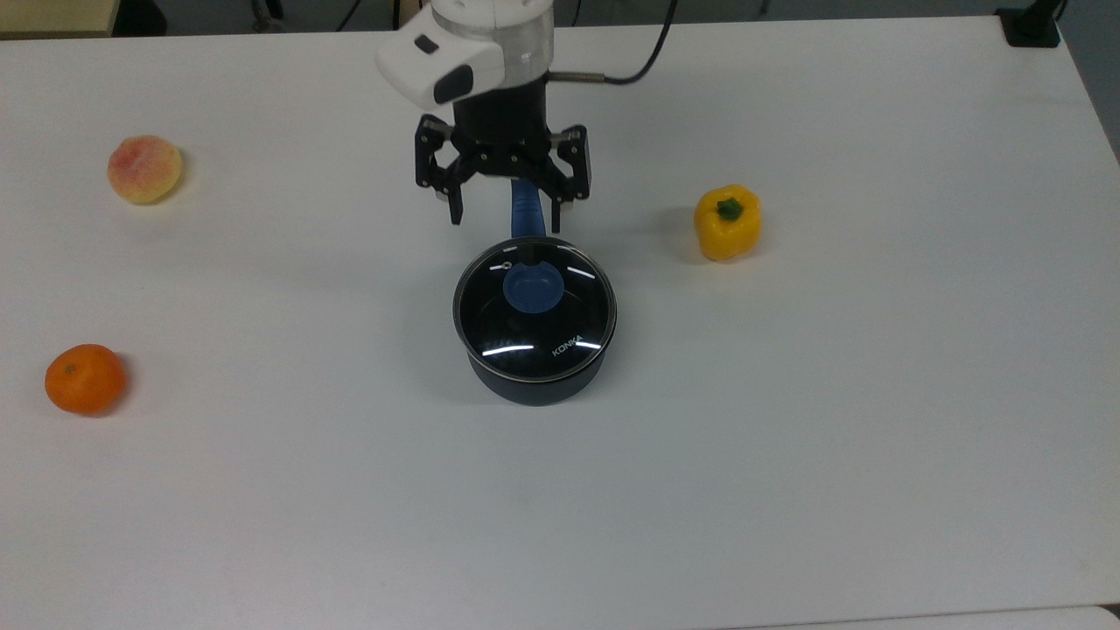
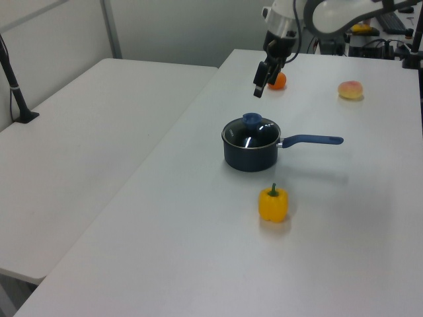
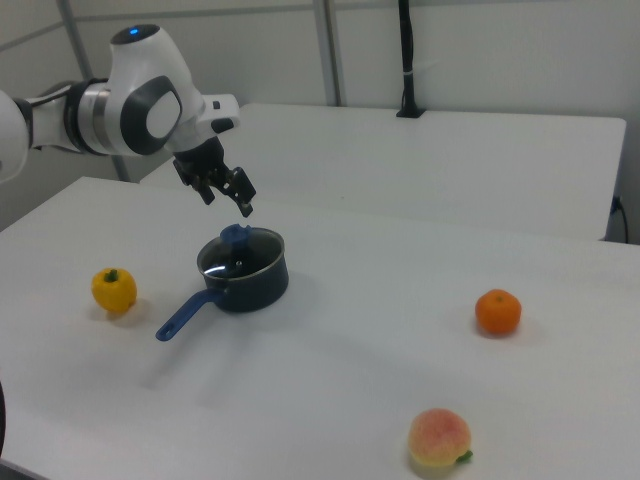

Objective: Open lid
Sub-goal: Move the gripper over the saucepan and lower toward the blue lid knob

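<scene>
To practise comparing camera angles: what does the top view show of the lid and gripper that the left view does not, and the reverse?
Top view alone: the lid's KONKA print, and both fingers of the open gripper spread either side of the saucepan's handle. Left view alone: the gripper hangs in the air above the pan, and the knob stands up from the lid. Both: lid seated on the saucepan, untouched.

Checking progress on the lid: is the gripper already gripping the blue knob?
No, the gripper is open above the saucepan's handle, apart from the lid's knob.
</scene>
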You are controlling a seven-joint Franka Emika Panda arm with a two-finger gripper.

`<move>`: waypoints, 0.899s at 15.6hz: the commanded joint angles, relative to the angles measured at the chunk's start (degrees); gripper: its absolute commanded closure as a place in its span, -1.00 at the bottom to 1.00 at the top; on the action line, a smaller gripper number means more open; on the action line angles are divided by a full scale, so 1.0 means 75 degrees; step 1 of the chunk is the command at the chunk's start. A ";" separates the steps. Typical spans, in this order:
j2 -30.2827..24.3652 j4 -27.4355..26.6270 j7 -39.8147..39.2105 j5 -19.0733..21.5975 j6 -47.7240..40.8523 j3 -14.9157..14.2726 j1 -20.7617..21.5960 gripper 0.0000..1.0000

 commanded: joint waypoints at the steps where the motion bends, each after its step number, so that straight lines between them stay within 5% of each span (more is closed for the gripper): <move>1: 0.0444 0.0025 0.0627 -0.0455 0.0778 -0.0031 0.0157 -1.00; 14: 0.1160 0.0002 0.0686 -0.0924 0.1530 0.0145 0.0275 -1.00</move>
